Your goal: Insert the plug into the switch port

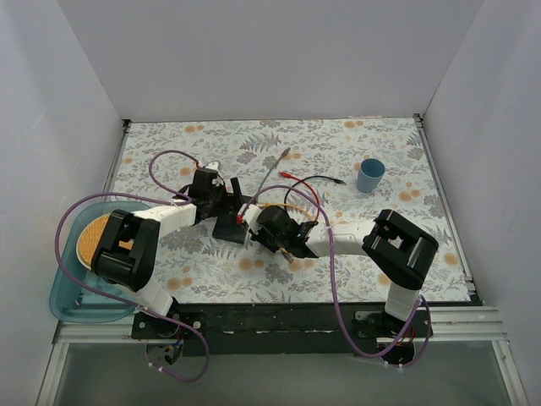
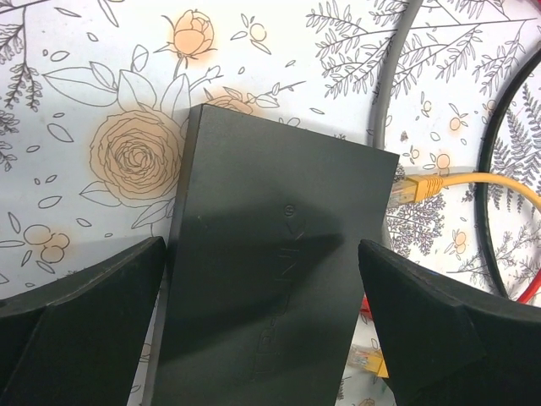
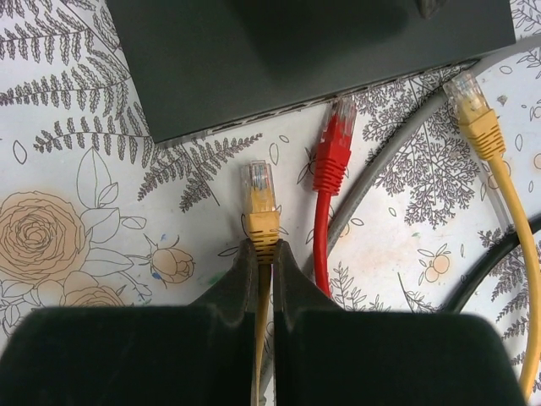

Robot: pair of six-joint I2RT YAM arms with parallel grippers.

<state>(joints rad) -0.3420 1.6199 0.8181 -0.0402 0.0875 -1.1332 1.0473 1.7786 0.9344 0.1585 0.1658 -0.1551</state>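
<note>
The plug, yellow with a clear tip, was pinched at its boot between the closed fingers of your right gripper. It pointed left at the switch and stopped just short of its edge, not touching. The ports along that shadowed edge could not be told apart. Your left gripper straddled the switch near the middle of the table, one open finger at each long side, not clamping it. A red plug lay just beside yours, its tip right at the same edge. A second yellow plug lay loose beyond it. A blue cup stood well apart, far right.
</note>
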